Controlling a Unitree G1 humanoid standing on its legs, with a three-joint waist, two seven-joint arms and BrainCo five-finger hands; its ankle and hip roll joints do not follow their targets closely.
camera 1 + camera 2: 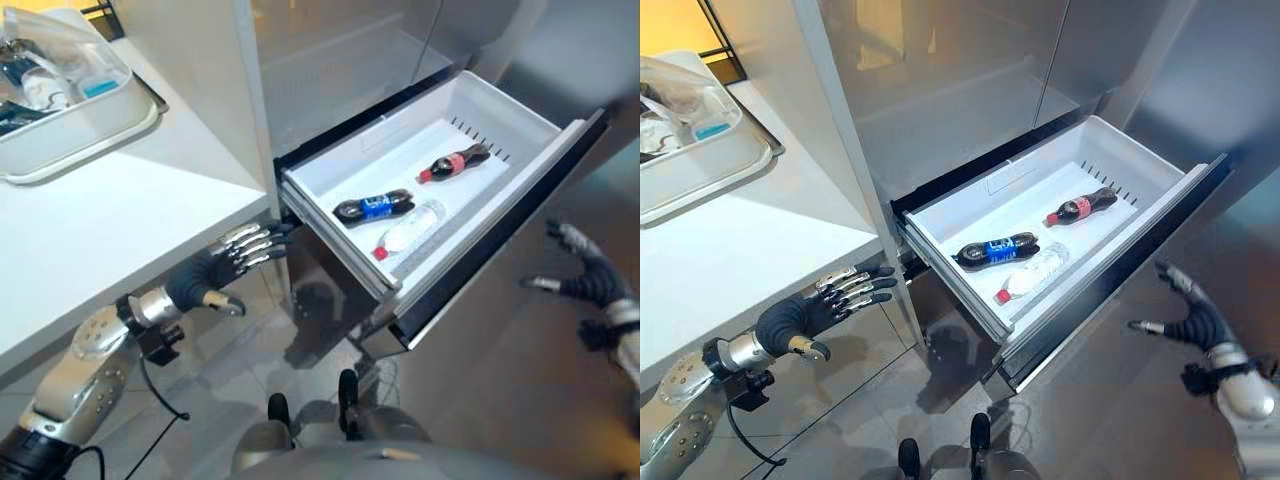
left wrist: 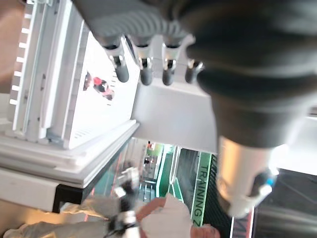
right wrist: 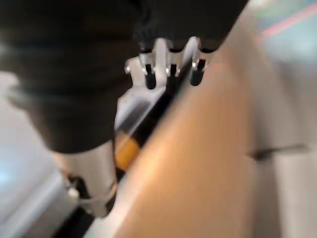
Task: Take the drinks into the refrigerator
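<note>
Lying in drawer [image 1: 1140, 165]: cola bottle [image 1: 1080, 206], blue-label bottle [image 1: 994, 249], water bottle [image 1: 1031, 272], long axes roughly along its front.
Right hand [image 1: 1188, 318]: wide, empty, facing drawer front [image 1: 1110, 277].
Left hand [image 1: 810, 310]: relaxed, empty, beside drawer's left corner.
Nearer the front panel: right hand, judged best placed for pushing shut.

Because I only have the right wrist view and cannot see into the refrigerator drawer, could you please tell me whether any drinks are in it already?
Observer: Yes, three lie in the open white plastic drawer: a dark cola bottle with a red label, a dark bottle with a blue label and a clear bottle with a red cap.
Operator: Thank you. Is the left hand holding anything?
Observer: No, the left hand is open and empty, beside the drawer's left rear corner.
Operator: And is my right hand touching the drawer front?
Observer: No, the right hand is open and apart from the dark drawer front.
</note>
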